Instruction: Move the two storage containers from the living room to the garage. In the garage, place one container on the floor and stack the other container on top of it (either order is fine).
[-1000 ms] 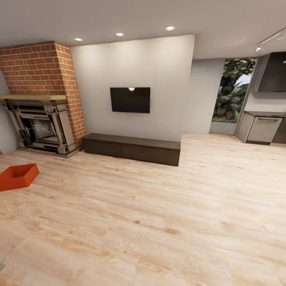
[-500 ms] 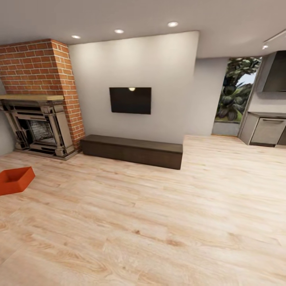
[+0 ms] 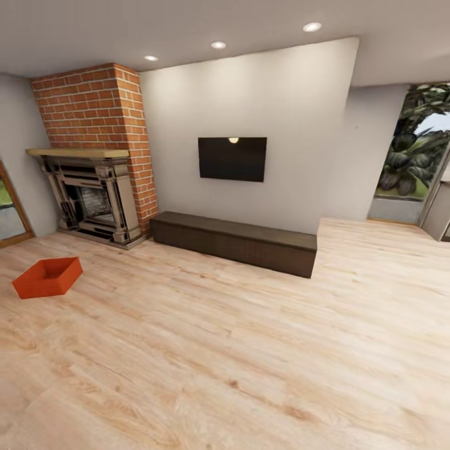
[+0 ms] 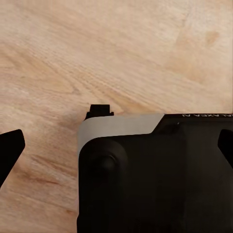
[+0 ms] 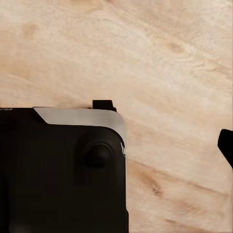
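View has swung left (camera moved); storage container (image 3: 48, 277) sits farther right.

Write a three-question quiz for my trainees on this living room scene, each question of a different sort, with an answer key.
1. True or false: the storage container sits on the dark bench.
2. Multiple choice: what hangs on the wall above the bench? A) a mirror B) a TV C) a shelf
3. Fill in: the container lies on the wood floor in front of the brick ____.

Key
1. False; it rests on the floor, apart from the bench.
2. B
3. fireplace
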Controlling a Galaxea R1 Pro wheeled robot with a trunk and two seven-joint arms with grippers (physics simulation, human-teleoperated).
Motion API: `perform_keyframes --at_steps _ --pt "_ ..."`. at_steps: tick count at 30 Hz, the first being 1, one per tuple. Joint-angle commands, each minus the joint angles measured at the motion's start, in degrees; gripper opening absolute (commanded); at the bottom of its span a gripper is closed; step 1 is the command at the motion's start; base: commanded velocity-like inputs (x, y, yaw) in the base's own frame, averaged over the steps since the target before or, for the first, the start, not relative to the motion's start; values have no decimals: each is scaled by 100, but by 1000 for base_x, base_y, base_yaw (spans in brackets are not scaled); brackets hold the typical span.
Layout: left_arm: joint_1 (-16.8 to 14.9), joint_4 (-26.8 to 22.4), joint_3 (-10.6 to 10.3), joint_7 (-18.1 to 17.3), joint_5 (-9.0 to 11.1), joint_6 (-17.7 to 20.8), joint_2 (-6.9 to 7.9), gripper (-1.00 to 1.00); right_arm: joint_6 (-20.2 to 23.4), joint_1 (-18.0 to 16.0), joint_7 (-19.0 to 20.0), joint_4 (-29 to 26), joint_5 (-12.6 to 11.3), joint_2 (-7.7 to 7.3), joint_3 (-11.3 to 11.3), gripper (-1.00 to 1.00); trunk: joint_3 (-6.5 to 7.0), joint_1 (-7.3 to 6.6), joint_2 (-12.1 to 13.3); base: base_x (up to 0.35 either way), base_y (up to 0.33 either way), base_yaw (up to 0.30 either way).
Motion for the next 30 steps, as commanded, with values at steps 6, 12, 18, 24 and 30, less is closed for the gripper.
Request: perform_keyframes --at_steps 6,12,18,24,30 --pt "-5 6 13 -13 -2 -14 0 100 -20 -4 -2 15 -41 6 45 100 -7 4 -4 321 0 269" --pt "-5 6 11 -13 -2 -14 0 100 -20 -4 -2 15 -41 6 45 100 -7 4 -4 321 0 269" --pt "-5 6 13 -13 -5 -14 0 100 -23 -4 -2 15 -41 6 45 100 -7 4 -4 321 0 269" --pt "-5 6 13 -13 -8 -14 0 100 -20 -4 -2 15 -41 6 45 100 -7 4 -4 321 0 269" --pt "-5 6 12 -13 -10 -14 0 100 -22 -4 -2 15 -41 6 45 100 -7 4 -4 321 0 109"
